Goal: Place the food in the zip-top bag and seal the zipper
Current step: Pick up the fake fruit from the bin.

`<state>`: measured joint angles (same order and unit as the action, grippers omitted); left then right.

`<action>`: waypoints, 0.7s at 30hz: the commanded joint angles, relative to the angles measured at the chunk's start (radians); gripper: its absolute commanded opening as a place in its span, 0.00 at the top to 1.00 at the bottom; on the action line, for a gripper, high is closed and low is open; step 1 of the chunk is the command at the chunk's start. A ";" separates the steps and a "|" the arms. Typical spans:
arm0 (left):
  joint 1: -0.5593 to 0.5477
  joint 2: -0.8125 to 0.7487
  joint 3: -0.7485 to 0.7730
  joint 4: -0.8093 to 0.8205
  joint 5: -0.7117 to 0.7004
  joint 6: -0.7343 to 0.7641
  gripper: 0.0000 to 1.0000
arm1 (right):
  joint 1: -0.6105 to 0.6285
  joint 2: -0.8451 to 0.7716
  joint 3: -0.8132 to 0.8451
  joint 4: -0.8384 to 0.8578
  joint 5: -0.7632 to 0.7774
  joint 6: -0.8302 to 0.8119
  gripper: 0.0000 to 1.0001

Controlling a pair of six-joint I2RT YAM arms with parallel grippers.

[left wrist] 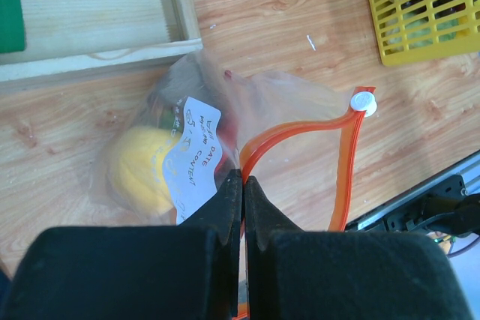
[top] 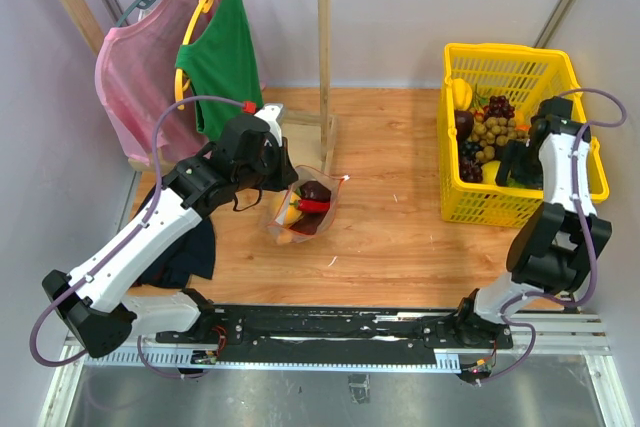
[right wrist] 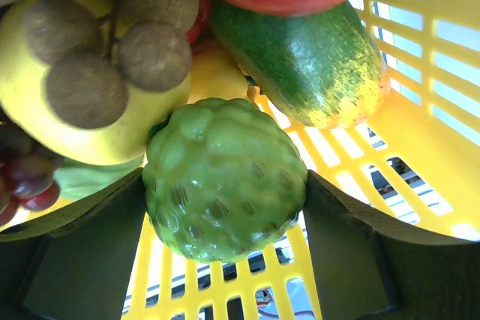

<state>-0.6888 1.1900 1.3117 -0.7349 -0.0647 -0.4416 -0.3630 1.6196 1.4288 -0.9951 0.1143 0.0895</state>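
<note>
Food is split between two places. A yellow fruit (left wrist: 139, 170), a red pepper (top: 314, 204) and a dark purple one (top: 316, 190) lie inside the bag (top: 300, 222) at mid-table. The green ball (right wrist: 225, 177) sits in the basket (top: 560, 67) at the far right, well apart from the bag. The right gripper (right wrist: 225, 192) presses its fingers against both sides of the ball, apparently gripping it. The left gripper (left wrist: 242, 185) is clamped on the zipper (left wrist: 300, 129), which bows away from it toward the basket, so the mouth gapes that way. The ball would need to travel leftward across the bare wooden table (top: 400, 237). The rack (top: 325, 47) stands just behind the bag.
</note>
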 commanded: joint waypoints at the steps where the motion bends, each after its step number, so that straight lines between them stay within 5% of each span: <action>1: -0.005 -0.014 0.023 0.042 0.009 0.001 1.00 | 0.000 -0.103 0.051 -0.038 -0.031 0.036 0.43; 9: -0.005 -0.003 0.044 0.037 -0.006 -0.007 1.00 | 0.045 -0.236 0.110 -0.016 -0.004 0.045 0.52; 21: -0.005 0.014 0.067 0.034 -0.024 -0.026 1.00 | 0.309 -0.443 0.172 0.108 0.002 -0.045 0.57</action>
<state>-0.6888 1.1980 1.3300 -0.7357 -0.0750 -0.4538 -0.1375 1.2446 1.5742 -0.9554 0.1410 0.0952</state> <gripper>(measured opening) 0.011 0.767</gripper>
